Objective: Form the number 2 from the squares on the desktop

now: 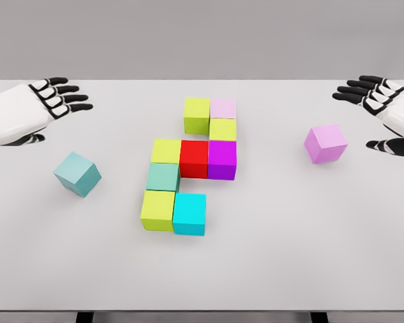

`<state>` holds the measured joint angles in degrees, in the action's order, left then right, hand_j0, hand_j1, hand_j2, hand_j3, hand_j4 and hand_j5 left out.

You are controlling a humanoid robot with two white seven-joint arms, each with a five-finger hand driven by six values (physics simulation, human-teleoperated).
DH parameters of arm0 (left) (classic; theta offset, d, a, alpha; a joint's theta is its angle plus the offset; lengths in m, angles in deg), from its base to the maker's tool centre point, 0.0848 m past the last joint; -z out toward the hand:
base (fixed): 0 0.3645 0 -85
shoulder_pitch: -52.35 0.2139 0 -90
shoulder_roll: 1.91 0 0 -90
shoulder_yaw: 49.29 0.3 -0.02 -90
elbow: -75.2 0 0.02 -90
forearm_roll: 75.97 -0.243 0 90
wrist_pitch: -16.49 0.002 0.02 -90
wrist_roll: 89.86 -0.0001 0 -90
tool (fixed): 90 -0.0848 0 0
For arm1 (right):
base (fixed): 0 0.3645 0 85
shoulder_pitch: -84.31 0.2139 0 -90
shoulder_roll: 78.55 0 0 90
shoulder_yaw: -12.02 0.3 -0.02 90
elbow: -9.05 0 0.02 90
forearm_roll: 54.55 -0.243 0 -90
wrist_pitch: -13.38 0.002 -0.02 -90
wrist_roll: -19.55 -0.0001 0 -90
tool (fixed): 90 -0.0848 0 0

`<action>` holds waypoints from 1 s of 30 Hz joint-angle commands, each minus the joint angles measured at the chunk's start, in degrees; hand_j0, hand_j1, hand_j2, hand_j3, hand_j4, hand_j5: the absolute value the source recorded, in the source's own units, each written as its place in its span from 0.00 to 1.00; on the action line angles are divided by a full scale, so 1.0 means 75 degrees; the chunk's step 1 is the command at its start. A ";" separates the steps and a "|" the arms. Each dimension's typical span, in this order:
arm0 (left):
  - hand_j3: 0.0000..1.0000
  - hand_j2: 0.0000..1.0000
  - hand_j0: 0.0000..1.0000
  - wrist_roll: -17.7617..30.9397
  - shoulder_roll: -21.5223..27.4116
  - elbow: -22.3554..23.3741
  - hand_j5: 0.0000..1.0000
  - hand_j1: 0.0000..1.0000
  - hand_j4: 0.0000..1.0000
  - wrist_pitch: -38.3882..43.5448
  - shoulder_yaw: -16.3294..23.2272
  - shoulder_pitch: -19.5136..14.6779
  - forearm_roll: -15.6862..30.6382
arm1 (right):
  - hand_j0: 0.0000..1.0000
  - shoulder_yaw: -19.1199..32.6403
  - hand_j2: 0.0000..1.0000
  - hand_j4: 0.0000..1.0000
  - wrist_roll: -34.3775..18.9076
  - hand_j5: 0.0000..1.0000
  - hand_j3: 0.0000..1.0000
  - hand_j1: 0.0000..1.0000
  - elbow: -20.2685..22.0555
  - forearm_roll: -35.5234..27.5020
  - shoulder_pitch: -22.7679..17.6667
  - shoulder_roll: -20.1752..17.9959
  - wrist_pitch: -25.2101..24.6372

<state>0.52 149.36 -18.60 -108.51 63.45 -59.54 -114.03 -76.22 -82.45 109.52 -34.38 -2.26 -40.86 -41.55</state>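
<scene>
Bright, even overhead light, soft faint shadows under the cubes (194, 167), sharp focus throughout, no glare.

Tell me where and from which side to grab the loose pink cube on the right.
Grip the pink cube across two opposite side faces, coming from above with the right hand, which is nearest. It stands alone, slightly rotated on the table, so turn the fingers to match its skewed faces.
</scene>
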 commanded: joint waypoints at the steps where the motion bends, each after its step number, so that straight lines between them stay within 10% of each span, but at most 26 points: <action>1: 1.00 1.00 1.00 -0.0004 0.0198 0.0003 1.00 1.00 1.00 0.0000 0.0143 -0.0012 0.0024 | 1.00 -0.0024 1.00 1.00 -0.0052 1.00 1.00 1.00 0.0010 -0.0030 0.0000 -0.0010 -0.0009; 7: 1.00 1.00 1.00 -0.0028 0.0667 0.0073 1.00 1.00 1.00 0.0000 0.0799 -0.0012 0.0633 | 1.00 -0.0915 1.00 1.00 -0.0334 1.00 1.00 1.00 -0.0095 -0.0440 0.0761 -0.0162 -0.0009; 12: 1.00 1.00 1.00 -0.0004 0.1441 0.0108 1.00 1.00 1.00 0.0000 0.1725 -0.0024 0.1922 | 1.00 -0.5109 1.00 1.00 -0.0427 1.00 1.00 1.00 -0.0833 -0.0511 0.4334 -0.1814 -0.0009; 20: 1.00 1.00 1.00 0.0652 0.0551 0.0799 1.00 1.00 1.00 0.0000 0.1948 -0.0059 0.2157 | 1.00 -0.8848 1.00 1.00 -0.1576 1.00 1.00 1.00 -0.2790 -0.0077 0.7640 -0.1124 -0.0009; 24: 1.00 1.00 1.00 0.0945 0.0012 0.1245 1.00 1.00 1.00 0.0000 0.1960 -0.0328 0.2157 | 1.00 -0.9318 1.00 1.00 -0.1587 1.00 1.00 1.00 -0.4514 -0.0065 0.8226 -0.0092 -0.0009; 30: 1.00 1.00 1.00 0.1203 -0.0246 0.1714 1.00 1.00 1.00 0.0000 0.2463 -0.0773 0.2250 | 1.00 -0.9868 1.00 1.00 -0.1587 1.00 1.00 1.00 -0.4490 -0.0124 0.8718 -0.0069 -0.0009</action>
<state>9.08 148.06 -6.71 -108.54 80.44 -65.86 -97.74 -148.81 -94.32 76.60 -34.97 63.48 -41.77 -41.53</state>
